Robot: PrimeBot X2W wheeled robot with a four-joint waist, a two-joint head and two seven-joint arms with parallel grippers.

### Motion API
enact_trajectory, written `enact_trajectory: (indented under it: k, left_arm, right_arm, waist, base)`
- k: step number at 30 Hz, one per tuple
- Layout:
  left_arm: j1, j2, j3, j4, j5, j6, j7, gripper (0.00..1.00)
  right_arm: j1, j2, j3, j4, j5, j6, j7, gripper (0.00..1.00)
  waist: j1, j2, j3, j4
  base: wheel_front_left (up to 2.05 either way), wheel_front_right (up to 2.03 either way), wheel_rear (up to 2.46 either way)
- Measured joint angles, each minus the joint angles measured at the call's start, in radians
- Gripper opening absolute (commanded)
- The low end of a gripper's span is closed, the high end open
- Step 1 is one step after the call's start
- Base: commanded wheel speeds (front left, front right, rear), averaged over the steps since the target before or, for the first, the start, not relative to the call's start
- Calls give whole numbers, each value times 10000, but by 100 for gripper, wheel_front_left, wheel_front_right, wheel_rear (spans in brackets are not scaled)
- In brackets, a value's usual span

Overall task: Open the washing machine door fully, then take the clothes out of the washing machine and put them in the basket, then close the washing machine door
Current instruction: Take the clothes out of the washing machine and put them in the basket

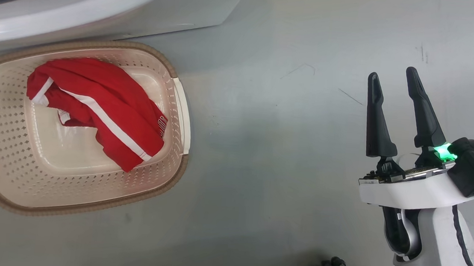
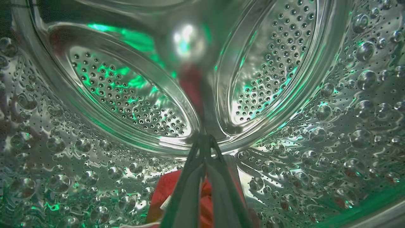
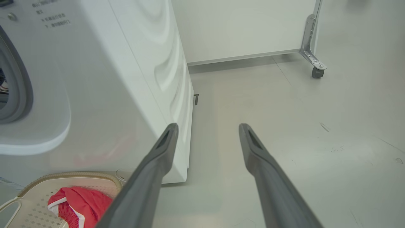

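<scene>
The left pincer (image 2: 205,139) is deep inside the drum (image 2: 126,104). Its two dark fingers are pressed together at the tips and point toward the perforated back wall. A piece of red cloth (image 2: 164,193) lies low on the drum wall, just under and beside the fingers; whether any of it is pinched cannot be told.

The right pincer (image 1: 392,73) stands with its fingers spread wide and nothing between them. It hangs over the bare grey floor (image 1: 282,154), fingers pointing up the head view on a pale forearm that rises from the lower right corner, a green light glowing at the wrist.

Well to its left sits the basket (image 1: 84,209) on the floor, just in front of the washing machine (image 1: 102,5) — red shorts (image 1: 102,100) with a white stripe lie crumpled inside it.
</scene>
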Motion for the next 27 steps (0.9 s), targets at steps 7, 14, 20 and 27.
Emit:
enact_trajectory:
  k: [7, 14, 20, 27]
  left_arm:
    - [1606, -713, 115, -311, -261, 46, -1120, 0]
    - [3297, -1354, 79, -633, -359, 92, -2150, 81]
    - [5113, -1829, 48, -861, -451, 180, -3026, 100]
    - [6742, -2307, -345, -1020, -443, 207, -3139, 100]
  right_arm:
    - [3, -4, -115, 138, -102, 2, 0, 100]
    - [115, -8, -318, 330, -385, 2, 0, 100]
    - [395, -8, -362, 616, -570, 4, 0, 100]
    - [831, -134, -437, 834, -786, 6, 0, 100]
  waist:
    - [0, 0, -391, 159]
    - [0, 0, -993, 377]
    - [-1, 0, -1809, 607]
    - [-1, 0, -2746, 820]
  base:
    - [0, 0, 0]
    - [0, 0, 0]
    - [0, 0, 0]
    - [0, 0, 0]
